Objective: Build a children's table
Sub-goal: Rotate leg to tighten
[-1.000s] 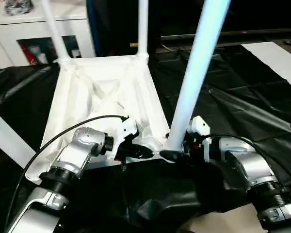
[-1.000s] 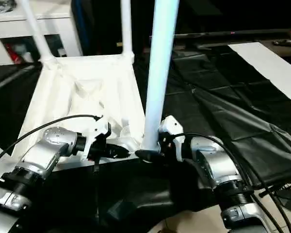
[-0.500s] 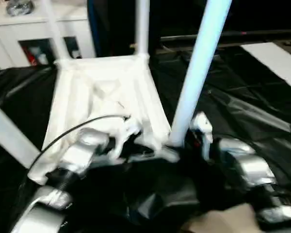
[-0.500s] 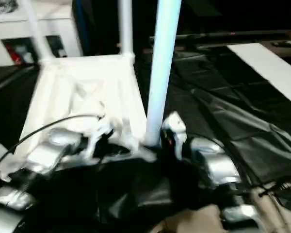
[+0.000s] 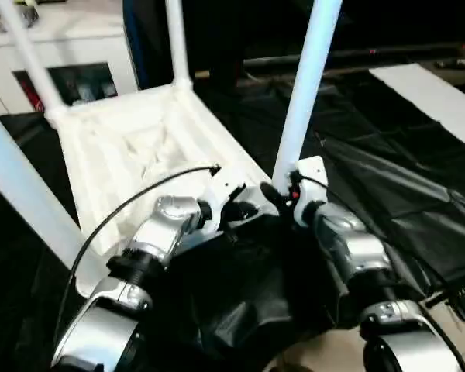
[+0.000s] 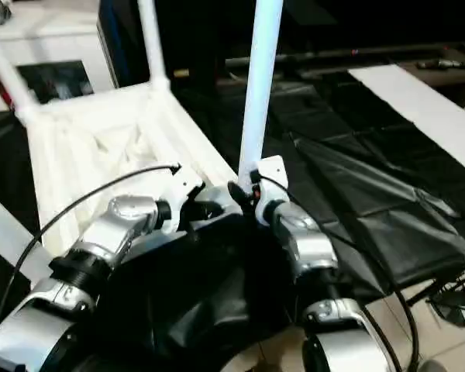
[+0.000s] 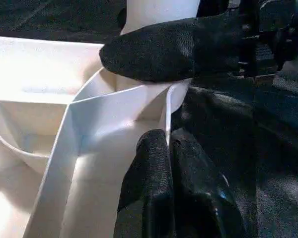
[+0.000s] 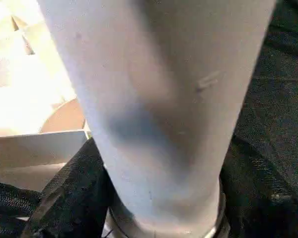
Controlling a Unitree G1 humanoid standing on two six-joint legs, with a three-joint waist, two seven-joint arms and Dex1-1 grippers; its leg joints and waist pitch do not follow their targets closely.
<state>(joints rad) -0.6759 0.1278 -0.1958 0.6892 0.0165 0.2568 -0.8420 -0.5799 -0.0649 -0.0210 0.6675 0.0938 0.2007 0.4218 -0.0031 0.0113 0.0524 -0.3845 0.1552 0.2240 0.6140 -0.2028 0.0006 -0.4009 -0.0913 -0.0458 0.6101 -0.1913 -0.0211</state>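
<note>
Closest to the robot, both arms reach down to the near corner of the upside-down tabletop (image 5: 132, 147), which lies on a black sheet (image 5: 387, 194) with its ribbed underside facing up. The left gripper (image 7: 161, 148) is pinched shut on a thin rib at the tabletop's edge, one finger (image 7: 149, 163) on each side of the thin wall. Right beside it, the right gripper (image 5: 283, 200) is wrapped around the bottom of a leg (image 5: 304, 85), just above the round corner socket (image 7: 154, 94) — one black finger (image 7: 164, 47) presses on the tube where it goes into the socket. The leg stands nearly straight up. Farther off, two more legs stand in the far corners, one (image 5: 177, 43) to the right and one (image 5: 23, 54) to the left, and a fourth leg (image 5: 27, 209) rises near the left edge. Behind them all is a white cabinet (image 5: 70, 46). The table looks like light, hard plastic — smooth and a bit slippery, I think. The ribs are thin, so a hard squeeze might bend them. The legs are long, so they could wobble. Holding a leg low, close to the socket, seems best, with the tabletop held by its edge.
</note>
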